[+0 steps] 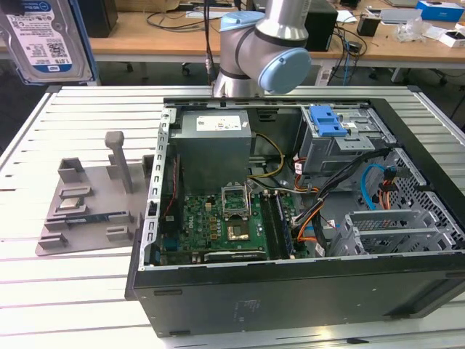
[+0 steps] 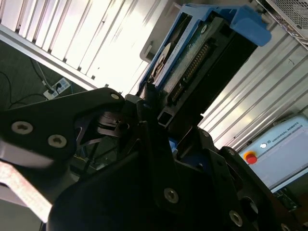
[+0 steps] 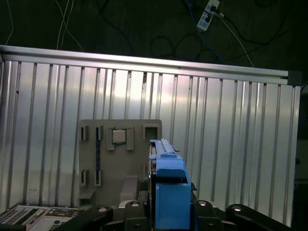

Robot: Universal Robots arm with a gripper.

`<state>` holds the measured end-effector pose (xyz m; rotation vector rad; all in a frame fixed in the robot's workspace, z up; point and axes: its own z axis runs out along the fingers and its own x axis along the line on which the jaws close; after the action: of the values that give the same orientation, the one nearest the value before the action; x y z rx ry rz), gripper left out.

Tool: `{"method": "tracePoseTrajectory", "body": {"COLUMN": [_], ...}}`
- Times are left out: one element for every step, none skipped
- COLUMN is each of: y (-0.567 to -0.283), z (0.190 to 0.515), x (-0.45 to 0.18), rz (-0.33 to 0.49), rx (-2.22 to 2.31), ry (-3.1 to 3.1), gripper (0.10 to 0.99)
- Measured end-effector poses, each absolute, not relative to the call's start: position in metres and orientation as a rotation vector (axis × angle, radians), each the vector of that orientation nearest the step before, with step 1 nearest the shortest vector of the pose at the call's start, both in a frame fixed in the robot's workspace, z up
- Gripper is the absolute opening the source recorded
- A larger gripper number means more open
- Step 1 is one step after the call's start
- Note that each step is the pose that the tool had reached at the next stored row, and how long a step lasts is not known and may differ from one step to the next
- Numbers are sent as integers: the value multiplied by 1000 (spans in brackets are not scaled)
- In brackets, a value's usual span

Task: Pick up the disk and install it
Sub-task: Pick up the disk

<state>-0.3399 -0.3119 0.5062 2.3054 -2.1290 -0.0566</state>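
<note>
Clamping one flat silver metal disk with blue plastic side rails [image 3: 167,175], one black claw [image 3: 169,211] closed on its edges, one grey plastic fixture tray [image 3: 120,166] beyond the claw's tips, one open black computer case [image 1: 290,298] apart from the claw.

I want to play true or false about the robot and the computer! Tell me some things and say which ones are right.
1. The tool holds the disk up off the table. True.
2. The computer case is closed. False: its side is open, and the boards and cables inside show.
3. A grey plate lies on the table, at the exterior view's left of the case. True.
4. The disk sits inside the case. False: it is outside the case, in the tool.
5. The latch inside the case is red. False: it is blue.
</note>
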Motion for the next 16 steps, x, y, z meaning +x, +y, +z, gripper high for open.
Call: {"method": "tracePoseTrajectory", "body": {"y": [-312,-312,-312,-312,-312,-312,-312,-312,-312,-312,-312,-312,-312,-312,-312,-312], "z": [506,506,506,506,506,506,506,506,506,506,506,506,506,506,506,506], "x": [-337,-334,-330,-327,-323,-320,-317,-314,-308,-302,-299,-296,-292,-289,-285,-282], "rz": [-57,-57,-57,-57,-57,-57,-57,-57,-57,-57,-57,-57,-57,-57,-57,-57], "rx": [2306,2306,2305,2305,2305,2305,2305,2306,2306,2305,2305,2305,2305,2306,2306,2306], "ry": [-2129,-2129,-2129,-2129,-2129,-2129,-2129,-2129,-2129,-2129,-2129,-2129,-2129,-2129,-2129,-2129], "gripper": [369,369,369,369,369,369,369,369,369,369,369,369,369,369,369,369]}}
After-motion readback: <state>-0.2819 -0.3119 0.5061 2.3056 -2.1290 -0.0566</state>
